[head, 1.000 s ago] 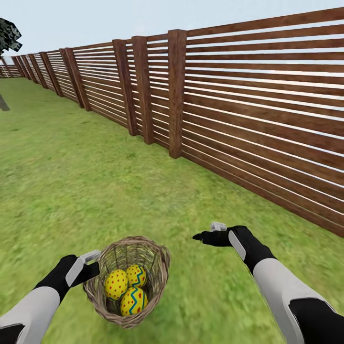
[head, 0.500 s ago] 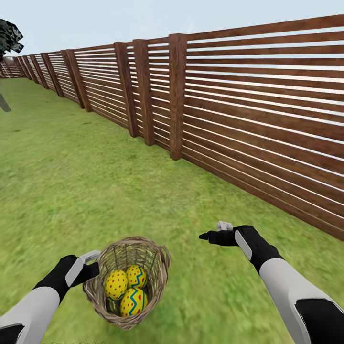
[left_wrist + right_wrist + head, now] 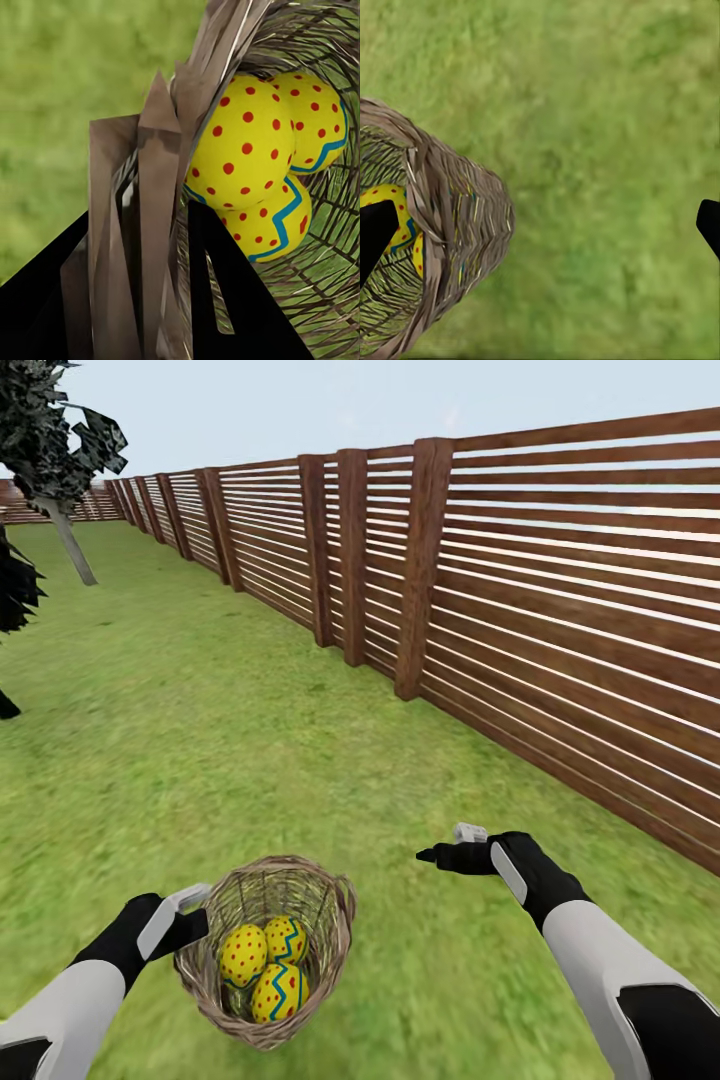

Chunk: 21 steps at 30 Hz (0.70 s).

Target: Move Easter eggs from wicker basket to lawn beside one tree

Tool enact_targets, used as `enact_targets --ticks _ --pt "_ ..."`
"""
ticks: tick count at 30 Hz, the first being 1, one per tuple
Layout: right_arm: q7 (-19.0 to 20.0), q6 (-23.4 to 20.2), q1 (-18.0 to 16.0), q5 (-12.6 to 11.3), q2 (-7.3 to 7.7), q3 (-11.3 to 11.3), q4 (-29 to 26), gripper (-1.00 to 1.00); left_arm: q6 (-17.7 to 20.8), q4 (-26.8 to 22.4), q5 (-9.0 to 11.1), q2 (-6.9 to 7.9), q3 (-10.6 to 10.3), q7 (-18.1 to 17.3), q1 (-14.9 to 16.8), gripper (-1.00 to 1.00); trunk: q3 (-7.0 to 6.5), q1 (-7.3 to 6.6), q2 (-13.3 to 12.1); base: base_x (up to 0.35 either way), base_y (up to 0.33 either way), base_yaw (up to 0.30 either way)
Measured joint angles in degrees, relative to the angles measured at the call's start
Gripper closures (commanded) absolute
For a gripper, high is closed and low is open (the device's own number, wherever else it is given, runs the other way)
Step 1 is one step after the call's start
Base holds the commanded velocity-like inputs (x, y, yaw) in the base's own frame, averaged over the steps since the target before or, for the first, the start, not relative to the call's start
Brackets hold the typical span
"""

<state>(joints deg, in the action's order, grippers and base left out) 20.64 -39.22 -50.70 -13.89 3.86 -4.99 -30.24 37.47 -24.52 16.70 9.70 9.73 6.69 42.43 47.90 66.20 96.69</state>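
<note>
I note a brown slatted wooden fence (image 3: 520, 590) running from near right into the far distance — thick upright posts, horizontal slats with light showing between them. Pale blue sky (image 3: 300, 405) above. A dark, jagged tree (image 3: 14, 595) sits at the left edge — partly cut off.

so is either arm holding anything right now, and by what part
The left gripper holds the wicker basket by its rim wall, jaws closed on the weave, three Easter eggs inside. The right gripper is open, holding nothing.
</note>
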Motion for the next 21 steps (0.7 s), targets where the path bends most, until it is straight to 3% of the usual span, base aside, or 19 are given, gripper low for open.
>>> enact_targets --ticks 21 --pt "-0.1 0.0 0.1 0.1 -0.09 -0.1 0.1 -1.00 0.0 0.0 0.0 0.18 0.0 0.0 0.0 1.00 -3.77 -4.61 -8.4 0.000 0.000 0.287"
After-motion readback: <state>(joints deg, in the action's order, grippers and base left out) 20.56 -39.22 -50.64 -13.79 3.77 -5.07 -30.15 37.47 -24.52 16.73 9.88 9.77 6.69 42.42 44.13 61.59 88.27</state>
